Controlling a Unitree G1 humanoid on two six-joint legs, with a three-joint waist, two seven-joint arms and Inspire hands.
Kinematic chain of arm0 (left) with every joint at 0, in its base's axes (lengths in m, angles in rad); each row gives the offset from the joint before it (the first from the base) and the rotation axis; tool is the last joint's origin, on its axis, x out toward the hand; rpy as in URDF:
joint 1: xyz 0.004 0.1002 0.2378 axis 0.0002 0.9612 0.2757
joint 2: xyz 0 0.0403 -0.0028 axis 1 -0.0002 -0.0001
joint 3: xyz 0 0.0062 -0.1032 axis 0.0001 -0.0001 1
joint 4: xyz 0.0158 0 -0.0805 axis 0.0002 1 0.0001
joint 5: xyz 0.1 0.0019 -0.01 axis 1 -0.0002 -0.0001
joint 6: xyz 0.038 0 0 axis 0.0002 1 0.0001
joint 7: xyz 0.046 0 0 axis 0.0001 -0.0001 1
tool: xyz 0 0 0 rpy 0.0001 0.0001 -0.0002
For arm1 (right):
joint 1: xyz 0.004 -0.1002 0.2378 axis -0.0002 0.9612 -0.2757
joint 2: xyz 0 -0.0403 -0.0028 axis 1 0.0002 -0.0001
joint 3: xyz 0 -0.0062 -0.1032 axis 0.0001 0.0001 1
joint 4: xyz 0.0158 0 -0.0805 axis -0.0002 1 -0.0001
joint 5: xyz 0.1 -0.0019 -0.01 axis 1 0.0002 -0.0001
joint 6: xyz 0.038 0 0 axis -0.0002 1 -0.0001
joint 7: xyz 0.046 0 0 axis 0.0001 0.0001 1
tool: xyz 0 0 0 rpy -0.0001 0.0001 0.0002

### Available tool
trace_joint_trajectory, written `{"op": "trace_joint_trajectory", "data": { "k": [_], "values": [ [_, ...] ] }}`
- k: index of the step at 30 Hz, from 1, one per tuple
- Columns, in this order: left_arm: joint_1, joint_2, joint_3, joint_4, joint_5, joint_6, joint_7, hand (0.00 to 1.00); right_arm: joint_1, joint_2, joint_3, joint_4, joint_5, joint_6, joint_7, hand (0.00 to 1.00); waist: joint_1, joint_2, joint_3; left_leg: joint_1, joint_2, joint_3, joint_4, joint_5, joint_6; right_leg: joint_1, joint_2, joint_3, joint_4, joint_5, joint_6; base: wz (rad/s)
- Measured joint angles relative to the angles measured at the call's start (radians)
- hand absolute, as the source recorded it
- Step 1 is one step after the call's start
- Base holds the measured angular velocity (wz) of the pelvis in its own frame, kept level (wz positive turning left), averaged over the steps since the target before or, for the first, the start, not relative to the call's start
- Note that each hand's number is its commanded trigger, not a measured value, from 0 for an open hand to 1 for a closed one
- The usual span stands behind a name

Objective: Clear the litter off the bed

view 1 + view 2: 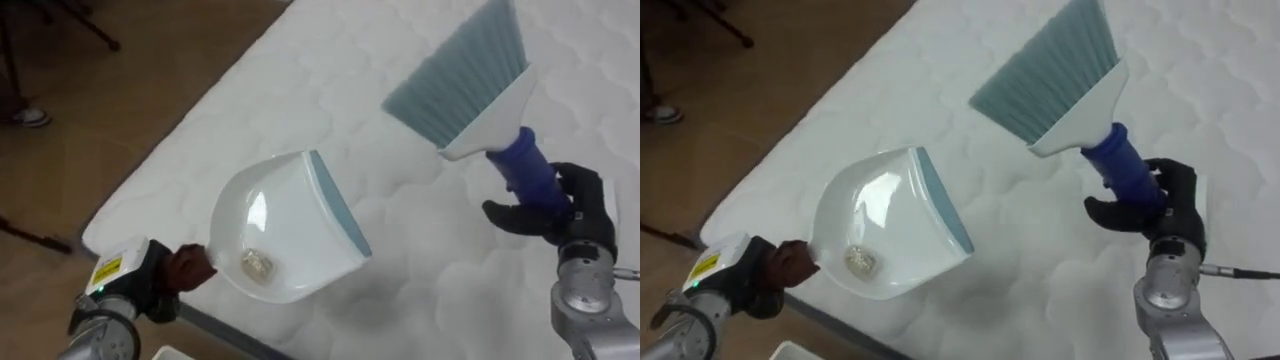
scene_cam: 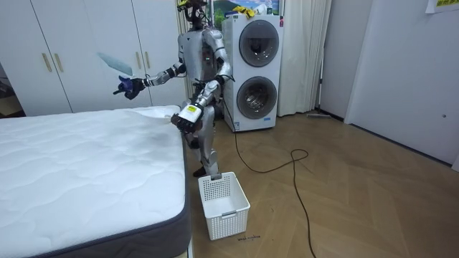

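My left hand [image 1: 150, 275] is shut on the brown handle of a white dustpan [image 1: 285, 228] held over the near edge of the white quilted mattress [image 1: 420, 140]. A small crumpled scrap [image 1: 258, 265] lies inside the pan. My right hand [image 1: 565, 205] is shut on the blue handle of a hand brush [image 1: 470, 85], its grey-blue bristles raised and pointing away above the bed. In the room view I stand at the bed's corner, brush [image 2: 115, 63] held high, left hand [image 2: 185, 116] low by the mattress edge [image 2: 168, 122].
A white slatted basket [image 2: 222, 204] stands on the wooden floor beside the bed's corner. Stacked washing machines [image 2: 254, 68] are behind me, and white wardrobes [image 2: 72, 50] line the wall beyond the bed.
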Motion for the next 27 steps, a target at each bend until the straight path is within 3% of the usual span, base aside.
{"op": "trace_joint_trajectory", "data": {
  "k": [3,9,14,17,21,24,25,26,27],
  "values": [
    [0.001,-0.001,0.002,-0.030,0.001,0.000,0.001,1.00,0.005,0.002,-0.035,-0.030,-0.022,0.000,-0.006,0.00,0.000,-0.012,-0.0002,-0.042,-0.038,-0.070,0.022,0.017,0.012,-0.012,0.049,0.066,-0.077,-0.009,-0.002,0.92],
    [0.005,-0.003,0.028,-0.035,0.000,-0.010,0.009,1.00,0.031,0.005,-0.039,-0.082,-0.022,-0.002,-0.054,0.00,0.038,-0.026,-0.0038,-0.050,-0.065,-0.135,0.016,0.038,0.010,0.023,0.051,0.063,-0.115,-0.001,0.004,0.38],
    [0.010,-0.005,0.030,-0.035,0.002,-0.010,0.011,1.00,0.043,0.009,-0.038,-0.103,-0.008,-0.002,-0.065,0.00,0.066,-0.032,-0.0047,-0.059,-0.070,-0.159,0.020,0.045,0.000,0.040,0.058,0.039,-0.142,-0.001,0.005,0.17],
    [0.013,-0.014,0.029,-0.035,0.003,-0.009,0.015,1.00,0.045,0.011,-0.030,-0.111,0.047,-0.003,-0.063,0.00,0.078,-0.031,-0.0050,-0.069,-0.070,-0.176,0.027,0.052,-0.007,0.050,0.060,-0.012,-0.140,-0.001,0.005,0.25],
    [0.013,-0.060,0.028,-0.034,0.003,-0.009,0.014,1.00,0.061,0.026,-0.030,-0.111,0.100,-0.002,-0.049,0.00,0.076,-0.023,-0.0048,-0.098,-0.082,-0.211,0.060,0.055,-0.013,0.054,0.063,-0.077,-0.137,-0.008,-0.002,0.38],
    [0.014,-0.080,0.026,-0.026,0.002,-0.006,0.001,1.00,0.068,0.029,-0.030,-0.109,0.117,-0.002,-0.050,0.00,0.059,-0.008,0.0010,-0.132,-0.104,-0.261,0.089,0.060,-0.022,0.070,0.060,-0.175,-0.145,-0.015,-0.001,0.57],
    [0.015,-0.081,0.025,-0.023,0.001,-0.006,0.001,1.00,0.069,0.029,-0.030,-0.107,0.125,-0.002,-0.051,0.00,0.058,-0.007,0.0012,-0.131,-0.106,-0.265,0.088,0.063,-0.024,0.074,0.059,-0.187,-0.146,-0.016,0.000,0.63],
    [0.014,-0.081,0.025,-0.018,0.002,-0.005,0.001,1.00,0.074,0.029,-0.031,-0.105,0.142,-0.002,-0.055,0.00,0.052,-0.006,0.0018,-0.138,-0.100,-0.236,0.087,0.070,-0.024,0.084,0.054,-0.217,-0.151,-0.022,0.001,0.73],
    [0.012,-0.081,0.026,-0.017,0.002,-0.002,0.001,1.00,0.080,0.029,-0.032,-0.105,0.142,-0.002,-0.060,0.00,0.037,-0.007,0.0030,-0.152,-0.051,-0.137,0.088,0.073,-0.021,0.094,0.034,-0.265,-0.149,-0.042,0.001,0.85]
  ]
}}
